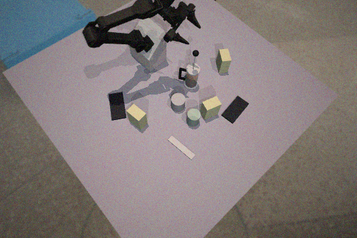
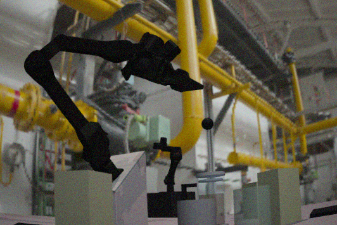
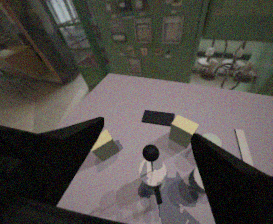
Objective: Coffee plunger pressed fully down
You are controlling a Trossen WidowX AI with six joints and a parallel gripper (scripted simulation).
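Observation:
The coffee press (image 1: 192,78) (image 3: 159,176) stands upright on the table, with its black handle (image 1: 182,74) (image 3: 158,195) at its side. Its plunger is up: the thin rod stands tall above the lid (image 2: 210,174), topped by a black ball knob (image 1: 195,53) (image 2: 207,123) (image 3: 150,152). My gripper (image 1: 194,35) (image 2: 202,87) (image 3: 147,129) is open with nothing between its fingers. It is above the knob and apart from it, tilted forward and downward. In the wrist view the knob shows between the two fingers, below the level of their tips. The press's lower part is partly hidden in the exterior view.
A grey slanted block (image 1: 159,50) (image 2: 131,180) stands beside the arm's base. A white-topped cylinder (image 1: 178,102), a green cylinder (image 1: 193,117) and yellow-topped blocks (image 1: 223,61) (image 1: 211,108) (image 1: 137,115) stand around the press. Dark flat pads (image 1: 117,106) (image 1: 235,109) and a pale strip (image 1: 181,147) lie farther out.

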